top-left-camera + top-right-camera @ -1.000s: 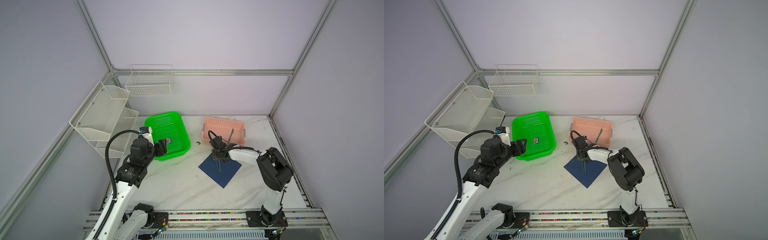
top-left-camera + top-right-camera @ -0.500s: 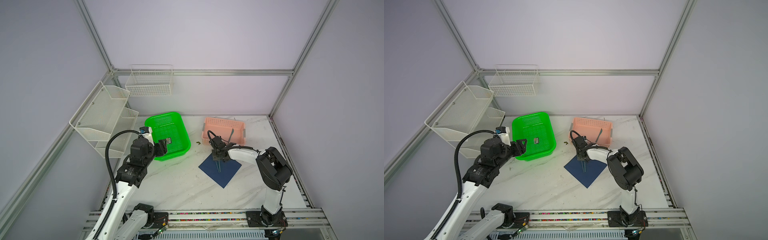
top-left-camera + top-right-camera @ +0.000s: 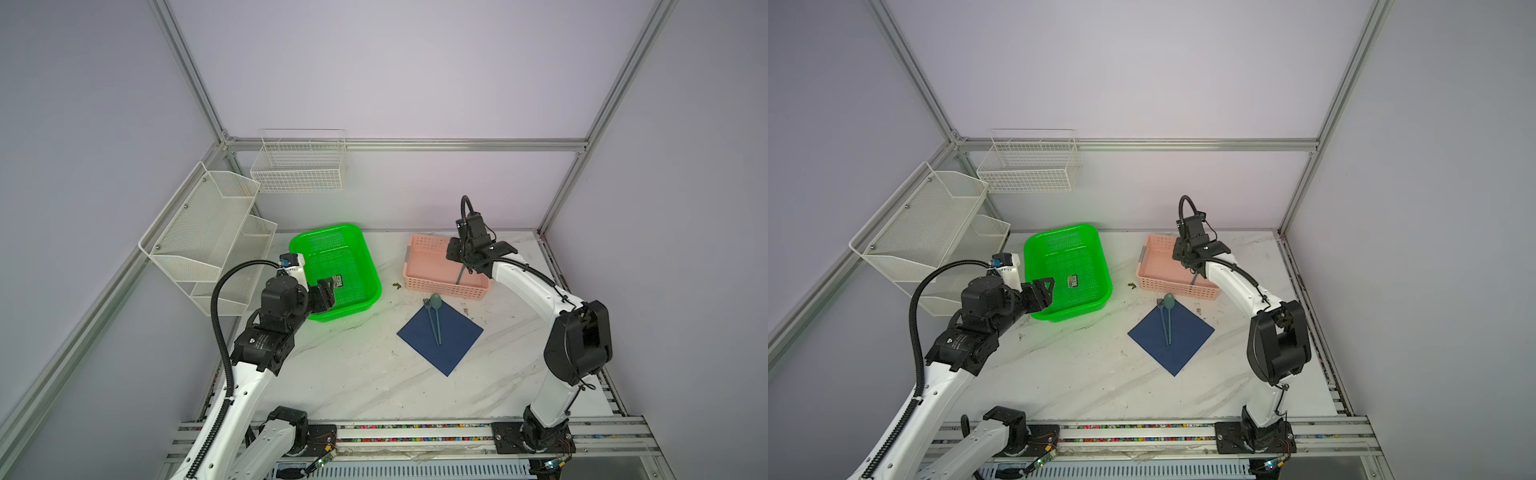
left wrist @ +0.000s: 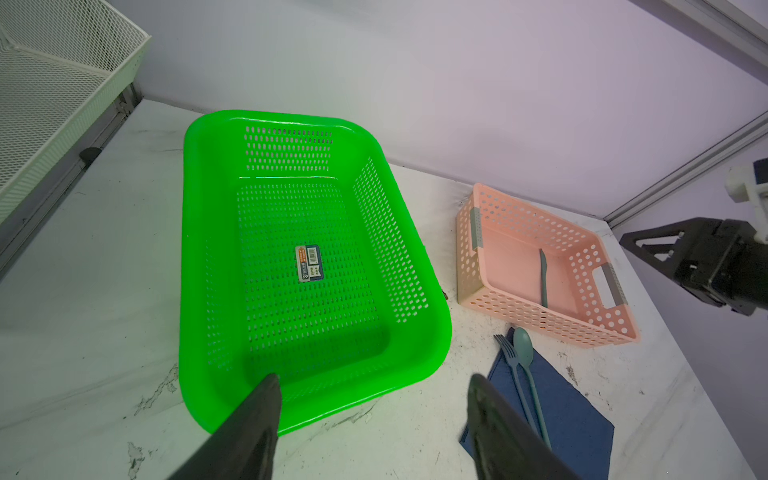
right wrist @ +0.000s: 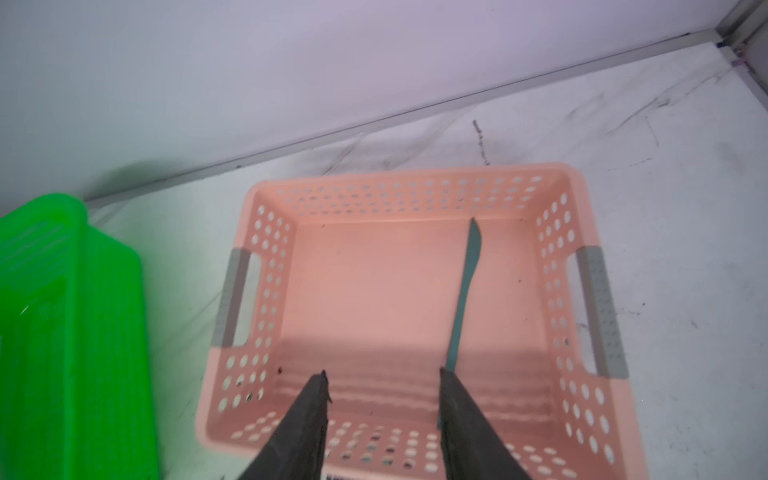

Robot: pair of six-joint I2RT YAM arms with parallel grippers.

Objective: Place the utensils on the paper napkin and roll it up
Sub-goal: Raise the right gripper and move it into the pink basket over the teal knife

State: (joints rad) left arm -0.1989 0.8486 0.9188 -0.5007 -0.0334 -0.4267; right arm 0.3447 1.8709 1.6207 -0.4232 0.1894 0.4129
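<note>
**Two pieces laid, knife next**

Our right gripper, jaws apart and empty, has left the paper napkin and hangs over the pink basket, where the knife lies. The spoon and fork now rest side by side on the sheet, so we judge one piece remains. That arm stretches forward, wrist tipped down. Our left gripper waits open beside the green basket.

Pale lilac walls edged by aluminium rails; white marbled table; white wire racks mounted left.
</note>
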